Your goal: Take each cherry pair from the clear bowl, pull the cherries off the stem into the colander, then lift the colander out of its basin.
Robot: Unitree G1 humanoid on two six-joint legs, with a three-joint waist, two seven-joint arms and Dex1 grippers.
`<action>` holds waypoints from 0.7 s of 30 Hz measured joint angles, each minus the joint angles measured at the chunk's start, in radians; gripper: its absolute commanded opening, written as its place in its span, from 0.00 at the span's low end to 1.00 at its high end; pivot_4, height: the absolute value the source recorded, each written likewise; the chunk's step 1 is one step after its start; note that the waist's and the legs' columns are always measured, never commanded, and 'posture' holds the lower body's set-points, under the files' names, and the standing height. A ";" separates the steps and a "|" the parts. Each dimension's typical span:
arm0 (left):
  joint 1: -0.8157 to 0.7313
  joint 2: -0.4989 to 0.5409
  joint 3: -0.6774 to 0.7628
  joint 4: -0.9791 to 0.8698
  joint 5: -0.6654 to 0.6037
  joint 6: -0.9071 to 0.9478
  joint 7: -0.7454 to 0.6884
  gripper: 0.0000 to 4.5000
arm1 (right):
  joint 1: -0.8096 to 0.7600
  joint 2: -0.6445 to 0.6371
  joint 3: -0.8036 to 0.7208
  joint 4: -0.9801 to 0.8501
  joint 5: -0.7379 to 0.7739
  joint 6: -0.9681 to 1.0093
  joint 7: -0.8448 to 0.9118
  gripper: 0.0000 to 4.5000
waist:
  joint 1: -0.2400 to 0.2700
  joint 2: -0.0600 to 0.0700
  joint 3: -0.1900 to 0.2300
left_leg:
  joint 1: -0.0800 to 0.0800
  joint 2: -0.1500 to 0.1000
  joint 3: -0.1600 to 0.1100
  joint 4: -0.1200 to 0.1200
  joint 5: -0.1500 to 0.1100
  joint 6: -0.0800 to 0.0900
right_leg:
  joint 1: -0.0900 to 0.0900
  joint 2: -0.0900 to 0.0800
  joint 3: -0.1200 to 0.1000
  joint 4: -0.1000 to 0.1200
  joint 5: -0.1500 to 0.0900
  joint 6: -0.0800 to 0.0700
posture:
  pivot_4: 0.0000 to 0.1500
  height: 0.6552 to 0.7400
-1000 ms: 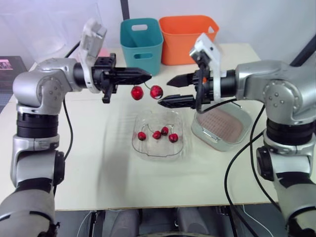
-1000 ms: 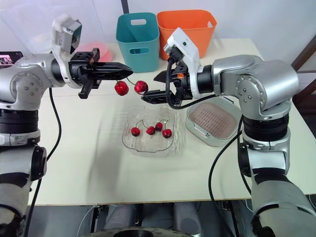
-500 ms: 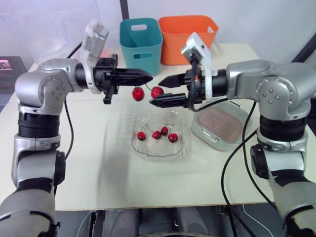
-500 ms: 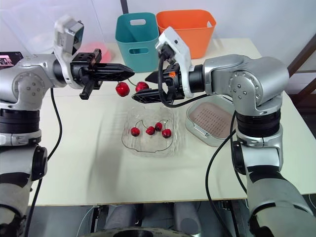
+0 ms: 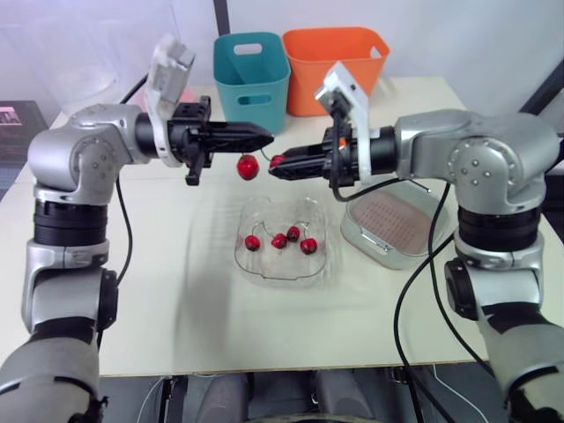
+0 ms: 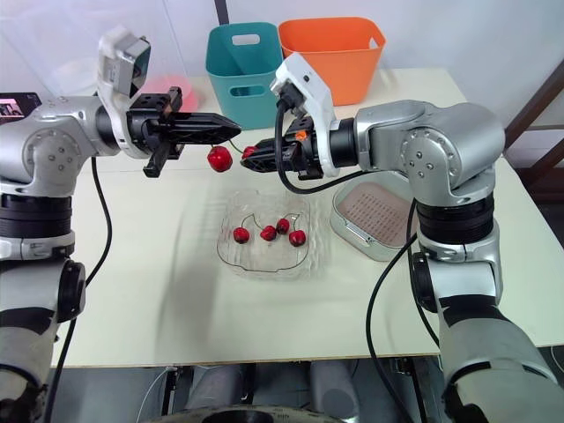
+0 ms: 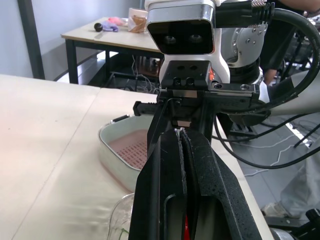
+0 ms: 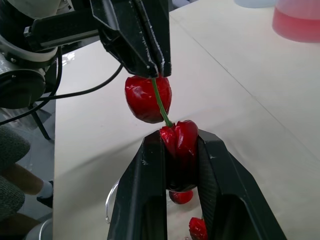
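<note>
My left gripper is shut on the green stem of a cherry pair, held in the air above the clear bowl. One red cherry dangles free below its tip. The second cherry sits pinched between the fingers of my right gripper, which meets the left one tip to tip. Several more cherries lie in the bowl. The pink colander rests in its white basin to the right of the bowl, under my right forearm.
A teal bin and an orange bin stand at the back of the table, close behind both grippers. A pink-filled container is at the back left. Bare tabletop lies in front of the bowl.
My right gripper has moved left to the hanging pair and closed on the right-hand cherry. The left gripper has kept its hold on the stem and hardly moved.
</note>
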 measured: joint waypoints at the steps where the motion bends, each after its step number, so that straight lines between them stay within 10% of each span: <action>1: 0.000 0.000 0.000 0.000 0.000 -0.001 0.000 0.00 | -0.002 0.000 0.001 0.000 0.000 0.000 -0.001 0.08 | 0.000 0.000 0.000 | 0.000 0.000 0.000 0.000 0.000 0.000 | 0.000 0.000 0.000 0.000 0.000 0.000 | 1.00 1.00; 21: -0.051 -0.013 0.024 0.027 -0.002 -0.005 0.024 0.00 | 0.107 -0.084 0.076 -0.063 0.037 -0.007 0.015 0.08 | -0.002 0.000 0.000 | 0.000 0.000 0.000 0.000 0.000 0.000 | 0.000 0.000 0.000 0.000 0.000 0.000 | 1.00 1.00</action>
